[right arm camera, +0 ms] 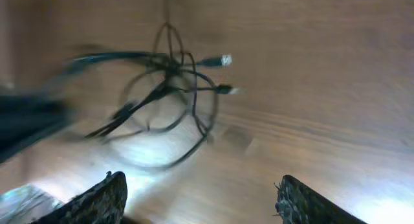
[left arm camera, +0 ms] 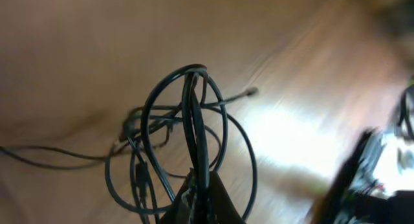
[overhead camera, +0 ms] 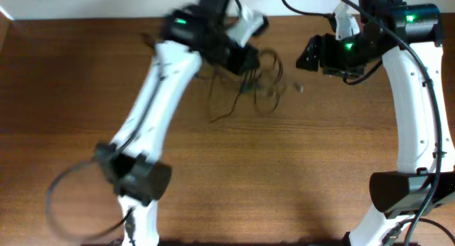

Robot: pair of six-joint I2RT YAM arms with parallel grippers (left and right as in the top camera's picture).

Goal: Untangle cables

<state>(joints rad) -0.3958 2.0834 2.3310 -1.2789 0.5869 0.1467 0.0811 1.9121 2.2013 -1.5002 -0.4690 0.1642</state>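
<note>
The cables (overhead camera: 245, 86) are a tangle of thin black cords at the back middle of the wooden table. My left gripper (overhead camera: 242, 61) is over the tangle and is shut on a bundle of cable strands (left arm camera: 194, 120); loops hang off it above the table. My right gripper (overhead camera: 307, 55) is open and empty, to the right of the tangle. In the right wrist view the tangle (right arm camera: 165, 88) lies ahead of the wide-apart fingers (right arm camera: 200, 191), with two plug ends (right arm camera: 223, 60) pointing right.
A small connector piece (overhead camera: 298, 88) lies on the table right of the tangle. A thick grey robot cable loop (overhead camera: 67, 196) hangs at the front left by the left arm base. The right arm base (overhead camera: 405, 193) stands at the front right.
</note>
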